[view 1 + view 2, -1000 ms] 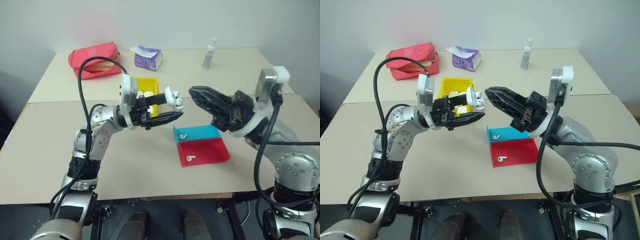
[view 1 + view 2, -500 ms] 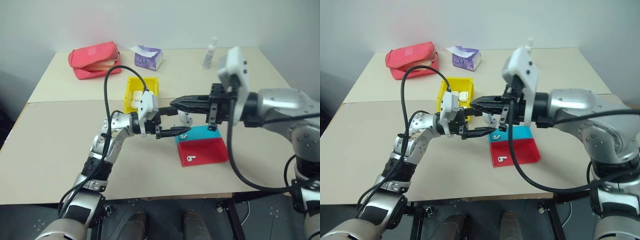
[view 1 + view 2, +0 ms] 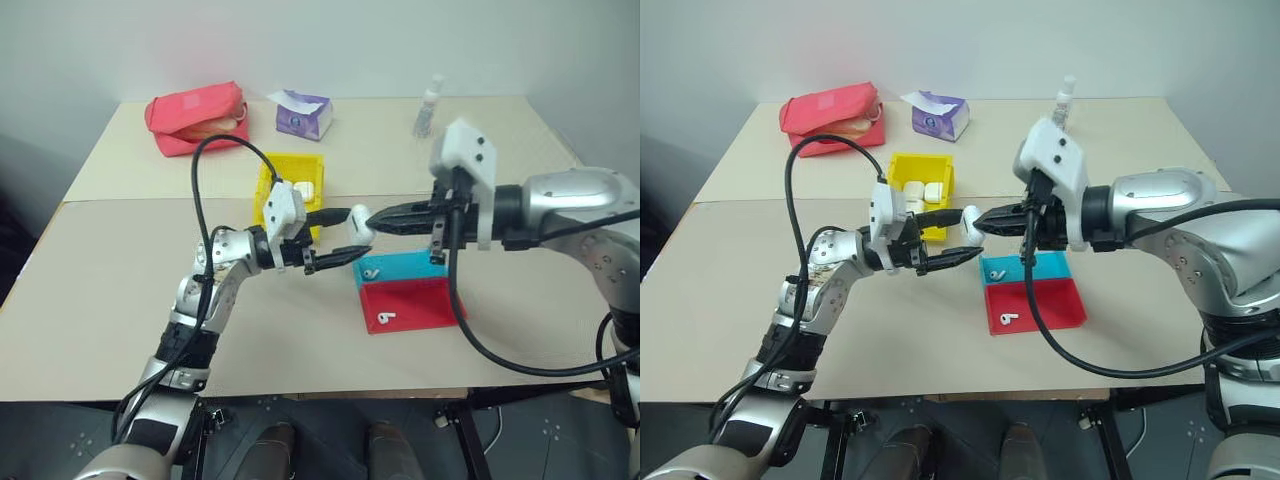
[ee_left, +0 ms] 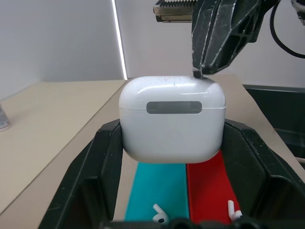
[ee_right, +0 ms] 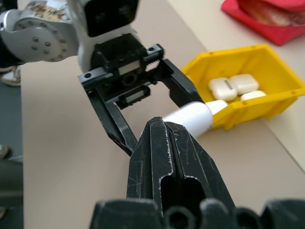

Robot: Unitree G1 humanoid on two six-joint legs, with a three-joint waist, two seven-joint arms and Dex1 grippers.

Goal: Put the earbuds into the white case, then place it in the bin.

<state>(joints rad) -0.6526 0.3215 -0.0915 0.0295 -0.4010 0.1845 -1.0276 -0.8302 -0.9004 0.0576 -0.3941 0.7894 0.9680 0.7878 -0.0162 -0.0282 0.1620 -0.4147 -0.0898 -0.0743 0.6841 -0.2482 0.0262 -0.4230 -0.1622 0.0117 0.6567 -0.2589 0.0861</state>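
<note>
Left claw (image 3: 345, 236) pinching the case (image 3: 358, 230) mid-frame in head view, above the table; right claw (image 3: 377, 217) pressed together, tip at the case. Bin (image 3: 272, 178) upper-left of centre; earbuds (image 3: 371, 272) in blue and red trays. Left wrist: case (image 4: 171, 118) centre, lid down. Right wrist: bin (image 5: 267, 78) upper right.

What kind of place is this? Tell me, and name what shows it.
Probably a robot test or data-collection room, not a home: plain beige tables pushed together against a bare wall, with small sorting containers laid out: a yellow bin holding white cases, and a blue tray and a red tray, each holding an earbud.
</note>
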